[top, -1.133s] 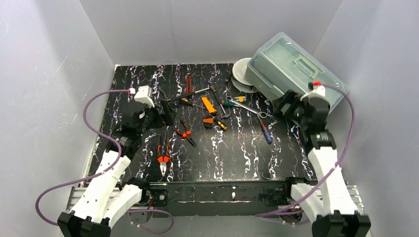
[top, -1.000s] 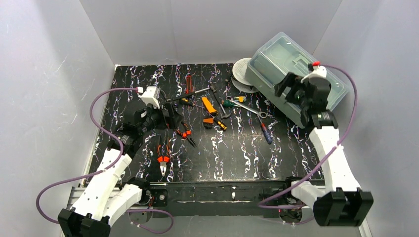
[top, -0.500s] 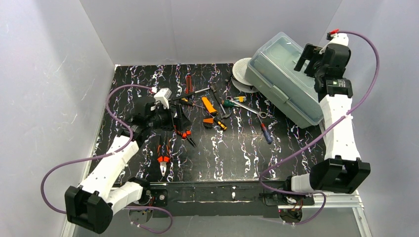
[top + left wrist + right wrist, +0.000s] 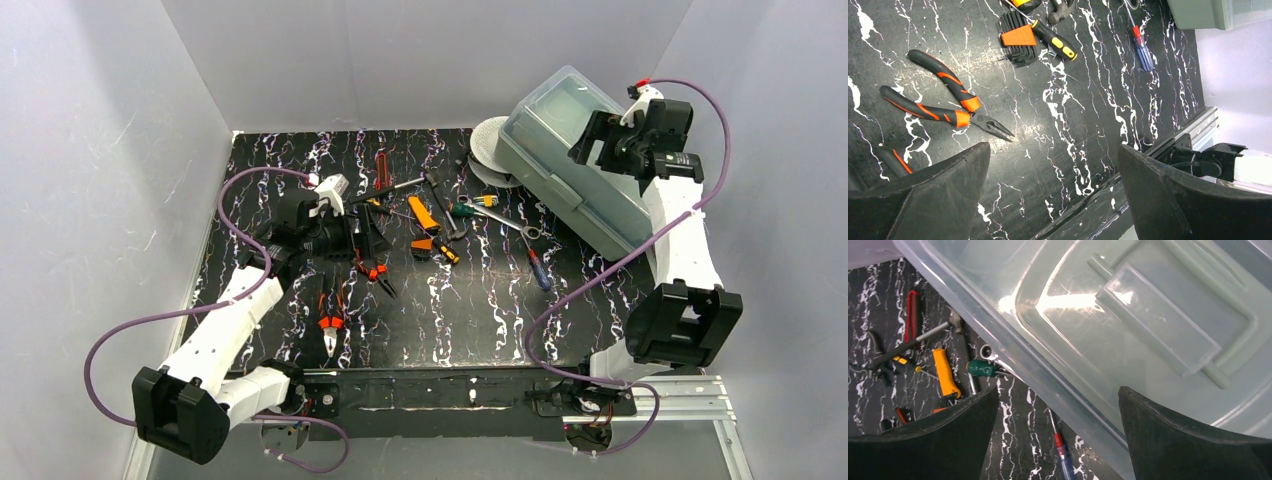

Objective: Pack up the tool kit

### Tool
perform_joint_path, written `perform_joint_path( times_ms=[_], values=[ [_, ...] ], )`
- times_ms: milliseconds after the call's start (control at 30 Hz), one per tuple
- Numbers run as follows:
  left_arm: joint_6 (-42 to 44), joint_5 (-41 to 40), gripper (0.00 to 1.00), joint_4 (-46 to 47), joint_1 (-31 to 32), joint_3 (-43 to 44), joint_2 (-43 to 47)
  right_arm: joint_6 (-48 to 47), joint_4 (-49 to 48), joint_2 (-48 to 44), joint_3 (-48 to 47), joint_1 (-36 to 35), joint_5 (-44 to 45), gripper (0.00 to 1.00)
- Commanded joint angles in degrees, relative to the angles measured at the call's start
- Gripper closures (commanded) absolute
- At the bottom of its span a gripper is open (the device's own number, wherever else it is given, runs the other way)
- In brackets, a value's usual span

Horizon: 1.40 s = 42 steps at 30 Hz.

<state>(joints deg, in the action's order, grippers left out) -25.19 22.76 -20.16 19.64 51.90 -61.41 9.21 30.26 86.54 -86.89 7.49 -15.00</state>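
Clear lid (image 4: 1148,315) sits on pale-green box (image 4: 572,207).

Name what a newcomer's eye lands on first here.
The big pale-green box, clear lid on, sits at the far right with the open right claw hovering over it. Orange-handled tools lie strewn across the black marbled table, the open left claw just by the pliers.

The pale-green box (image 4: 560,195), with its clear lid (image 4: 565,105) on, is set askew at the far right corner of the table (image 4: 480,310). A white spool (image 4: 488,143) is seen just beside its left end. The right gripper (image 4: 592,140) is held over the lid. Screwdrivers (image 4: 537,268) and wrenches (image 4: 498,220) are scattered mid-table. The left gripper (image 4: 362,240) is poised above orange-handled pliers (image 4: 376,270).
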Motion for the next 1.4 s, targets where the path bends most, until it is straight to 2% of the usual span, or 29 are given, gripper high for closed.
perform_joint_path(
  times_ms=[0, 367, 600, 700, 800, 1033, 1200, 1367],
  values=[
    [-0.15, -1.05, 0.00, -1.43, 0.18, 1.59, 0.23, 1.48, 1.37, -1.78, 2.77, -4.54, -5.39, 0.04],
    [-3.81, 4.96, 0.01, 1.04, 0.55, 6.05, -7.35, 1.43, -0.83, -0.58, -1.22, -13.75, -8.66, 0.05],
    [-2.34, 4.40, 0.01, 1.24, 1.07, 6.58, -7.45, 0.12, -1.70, -2.80, -0.43, -13.85, -3.06, 0.04],
    [-1.95, 4.72, 0.00, 2.50, 1.23, 5.76, -8.51, 1.16, -4.94, -6.11, 2.04, -12.03, -7.90, 0.04],
    [-3.40, 5.25, 0.00, 5.01, 1.36, 6.11, -11.28, 3.04, -7.97, -9.15, 3.83, -10.81, -9.17, 0.03],
    [-8.52, 3.41, 0.00, 11.13, 1.47, 11.97, -17.96, 0.59, -4.99, -11.40, -0.17, -9.48, -2.10, 0.03],
    [-9.62, -0.63, 0.01, 13.88, 1.46, 20.18, -24.00, -0.76, -7.25, -11.93, -0.66, -8.60, 7.65, 0.02],
    [-11.12, 1.26, 0.00, 17.91, 1.20, 29.42, -31.26, 2.24, -2.16, -10.25, -4.26, -8.10, 17.08, 0.04]
  ],
)
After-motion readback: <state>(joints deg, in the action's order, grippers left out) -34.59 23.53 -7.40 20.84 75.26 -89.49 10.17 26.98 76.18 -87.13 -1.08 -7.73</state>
